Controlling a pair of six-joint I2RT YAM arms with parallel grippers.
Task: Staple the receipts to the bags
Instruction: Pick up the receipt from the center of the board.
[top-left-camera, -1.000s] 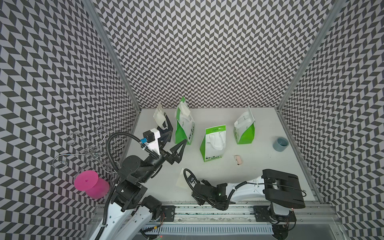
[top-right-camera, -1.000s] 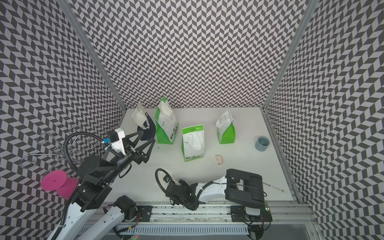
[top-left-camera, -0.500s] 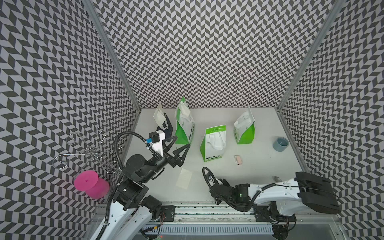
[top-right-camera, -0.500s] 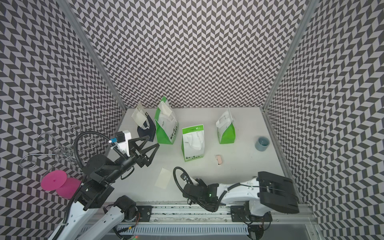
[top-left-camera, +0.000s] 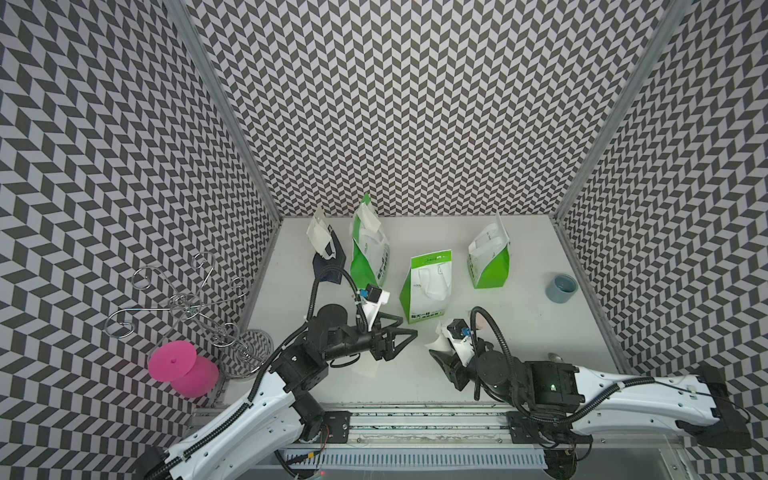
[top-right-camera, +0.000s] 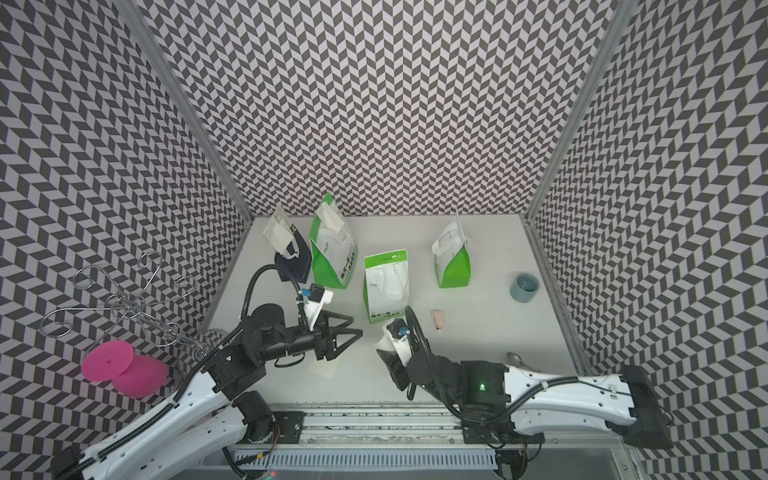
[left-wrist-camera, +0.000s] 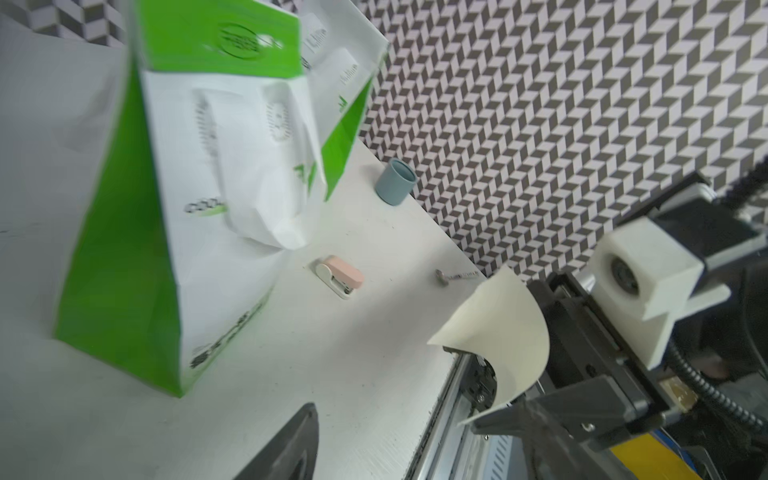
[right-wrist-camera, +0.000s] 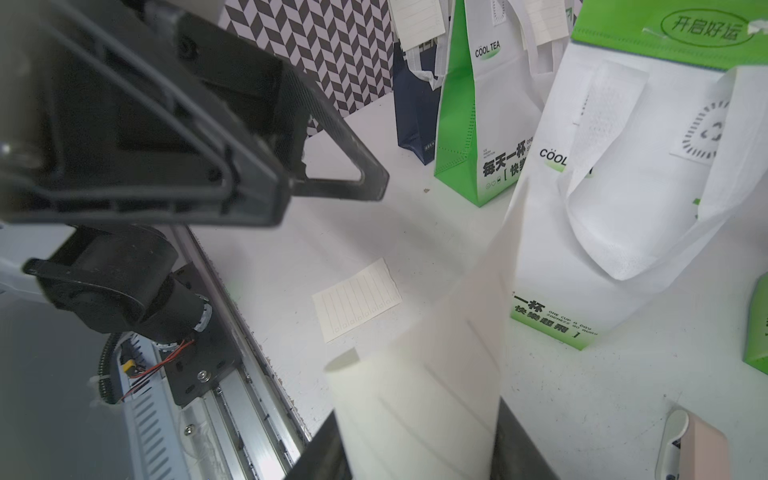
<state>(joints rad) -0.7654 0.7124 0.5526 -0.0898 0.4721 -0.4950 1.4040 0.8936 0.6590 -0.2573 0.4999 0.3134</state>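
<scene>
My right gripper (top-left-camera: 441, 355) (right-wrist-camera: 419, 449) is part open around a cream receipt (top-left-camera: 435, 340) (left-wrist-camera: 498, 332), which bows upward between its jaws near the table's front. A second receipt (top-left-camera: 365, 369) (right-wrist-camera: 357, 299) lies flat under my left arm. My left gripper (top-left-camera: 409, 327) hovers open and empty just left of the middle green bag (top-left-camera: 428, 286). A navy bag (top-left-camera: 328, 262) and a green bag (top-left-camera: 368, 253) stand at the back left, each with a lined slip at its top. Another green bag (top-left-camera: 490, 257) stands back right. The pink stapler (top-right-camera: 437, 320) (left-wrist-camera: 338, 276) lies beside the middle bag.
A grey-blue cup (top-left-camera: 561, 288) stands near the right wall. A small metal piece (top-right-camera: 515, 357) lies at the front right. The arms' rail (top-left-camera: 415, 419) borders the table's front edge. Outside the left wall are a wire rack (top-left-camera: 187, 307) and pink discs (top-left-camera: 172, 360).
My right gripper has swung right from the front centre and lifted one receipt off the table. My left gripper has moved right toward the middle bag, its jaws somewhat narrower.
</scene>
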